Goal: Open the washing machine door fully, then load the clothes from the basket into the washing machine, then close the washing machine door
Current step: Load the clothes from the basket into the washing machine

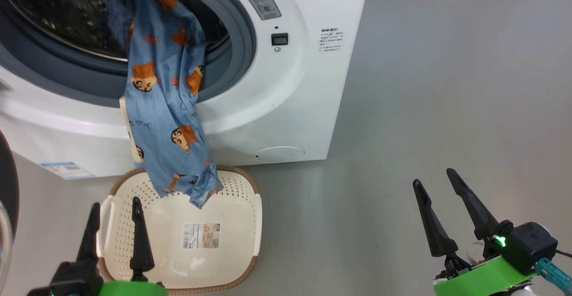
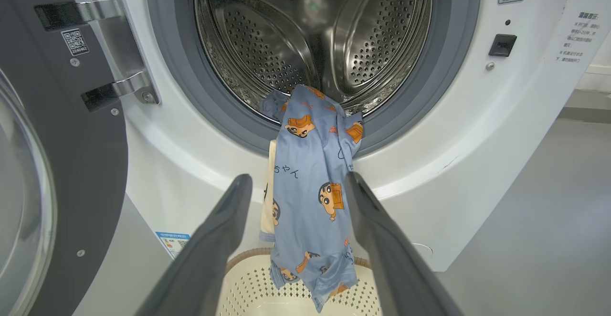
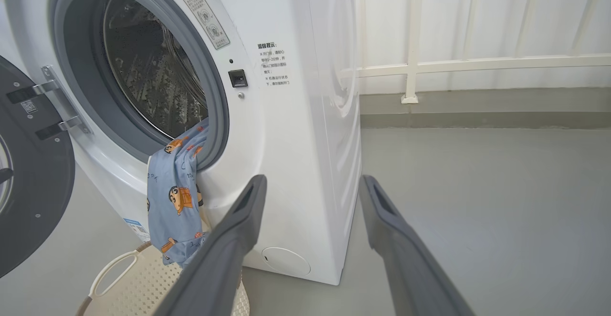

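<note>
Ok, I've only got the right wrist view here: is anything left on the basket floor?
Observer: No. The head view shows the basket floor bare apart from a label sticker.
Operator: And where's the left gripper?
Observer: The left gripper is open and empty, over the basket's near left edge in the head view.

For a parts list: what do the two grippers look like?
The left gripper and right gripper each have two long, tapering dark fingers above a bright green band. The right's black housing carries a green light and teal plug.
</note>
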`<state>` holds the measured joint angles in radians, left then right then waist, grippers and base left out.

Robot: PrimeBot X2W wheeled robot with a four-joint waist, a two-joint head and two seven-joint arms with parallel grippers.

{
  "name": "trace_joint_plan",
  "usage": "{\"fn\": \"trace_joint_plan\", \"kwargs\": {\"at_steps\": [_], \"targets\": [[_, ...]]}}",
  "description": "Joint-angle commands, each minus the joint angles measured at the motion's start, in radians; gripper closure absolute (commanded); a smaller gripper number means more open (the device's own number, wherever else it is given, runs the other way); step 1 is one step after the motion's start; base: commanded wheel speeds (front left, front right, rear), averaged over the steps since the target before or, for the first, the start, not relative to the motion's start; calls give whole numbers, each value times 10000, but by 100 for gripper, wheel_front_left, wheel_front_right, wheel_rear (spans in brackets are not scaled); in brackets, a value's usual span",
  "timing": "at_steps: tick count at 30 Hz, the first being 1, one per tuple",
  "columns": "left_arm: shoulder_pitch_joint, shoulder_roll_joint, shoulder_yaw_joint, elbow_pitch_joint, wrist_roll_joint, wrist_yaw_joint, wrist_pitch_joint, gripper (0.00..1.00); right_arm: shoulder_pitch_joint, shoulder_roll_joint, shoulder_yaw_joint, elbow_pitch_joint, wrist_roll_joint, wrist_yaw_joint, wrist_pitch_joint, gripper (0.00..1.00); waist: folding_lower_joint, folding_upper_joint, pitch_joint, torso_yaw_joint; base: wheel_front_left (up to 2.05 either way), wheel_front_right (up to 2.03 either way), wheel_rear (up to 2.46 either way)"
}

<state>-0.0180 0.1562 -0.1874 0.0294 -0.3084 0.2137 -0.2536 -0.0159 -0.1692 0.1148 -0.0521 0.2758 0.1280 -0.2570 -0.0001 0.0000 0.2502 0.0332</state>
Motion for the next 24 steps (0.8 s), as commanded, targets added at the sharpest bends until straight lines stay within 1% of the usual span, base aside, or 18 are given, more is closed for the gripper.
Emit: {"fn": "trace_joint_plan", "kwargs": {"at_steps": [1,15,24], "targets": [[93,110,314,-59,-10,-89,-81,0,166,-14,179,-248,-134,27,-48,0,1,0,-167,-46,0,0,0],[235,117,259,175,-137,-198,-81,0,333,81,167,-208,-151,27,-48,0,1,0,-517,-290,0,0,0],[189,49,199,242,-246,-216,-81,0,321,100,219,-260,-141,27,-48,0,1,0,-425,-282,0,0,0]]}}
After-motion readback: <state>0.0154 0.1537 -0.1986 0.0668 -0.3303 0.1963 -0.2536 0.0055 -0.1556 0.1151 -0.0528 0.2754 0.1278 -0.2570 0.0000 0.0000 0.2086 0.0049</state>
